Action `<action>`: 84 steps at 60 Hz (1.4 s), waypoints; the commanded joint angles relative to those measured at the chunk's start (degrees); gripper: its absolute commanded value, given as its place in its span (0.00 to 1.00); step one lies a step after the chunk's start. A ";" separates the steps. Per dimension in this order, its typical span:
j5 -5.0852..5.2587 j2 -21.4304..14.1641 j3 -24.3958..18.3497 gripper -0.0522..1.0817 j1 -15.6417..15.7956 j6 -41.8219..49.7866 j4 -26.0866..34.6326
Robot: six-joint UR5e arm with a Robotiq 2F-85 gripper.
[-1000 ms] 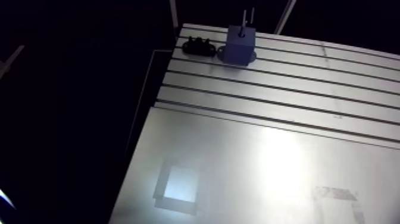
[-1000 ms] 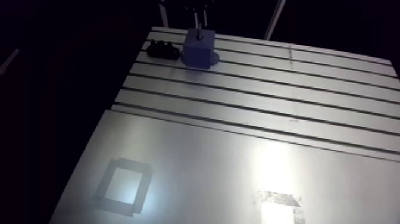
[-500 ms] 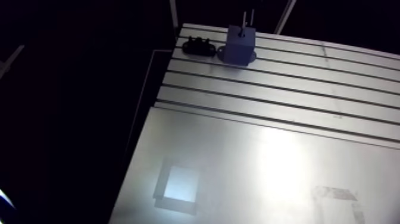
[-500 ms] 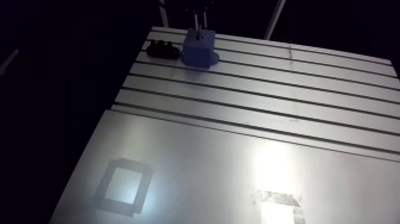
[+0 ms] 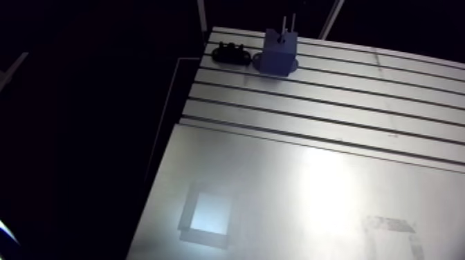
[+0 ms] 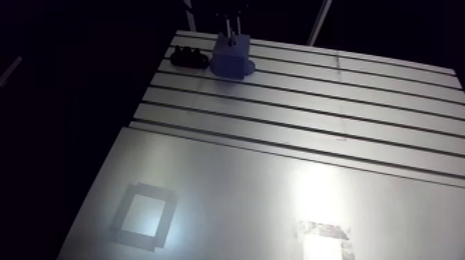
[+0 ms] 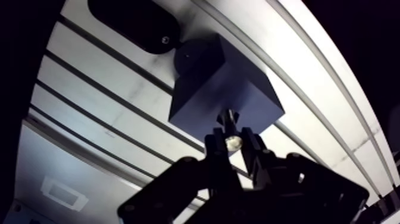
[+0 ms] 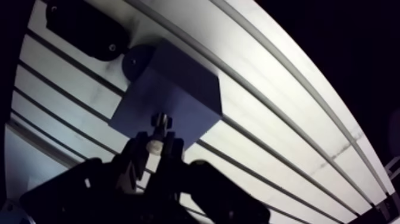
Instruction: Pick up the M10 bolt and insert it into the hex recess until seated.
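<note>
A dark blue block [image 7: 205, 89] stands on the slotted aluminium table [image 5: 374, 90] at its far edge. My gripper [image 7: 231, 136] hangs right over the block's top face. It is shut on the M10 bolt [image 7: 233, 143], whose shiny head shows between the fingers. The bolt's shank [image 8: 159, 122] points down and meets the block's top near its middle. The recess itself is hidden under the bolt. In the arm view the block [image 5: 279, 54] is small, with two thin fingers [image 5: 284, 23] rising above it.
A black oblong fixture [image 5: 231, 53] lies on the table just beside the block, next to the block's round foot [image 7: 187, 55]. A smooth metal plate [image 5: 290, 193] covers the near part of the table and carries two taped squares [image 5: 207, 214] [image 6: 324, 238].
</note>
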 commanded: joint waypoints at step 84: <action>4.94 -4.47 0.17 0.99 -0.41 37.29 -0.16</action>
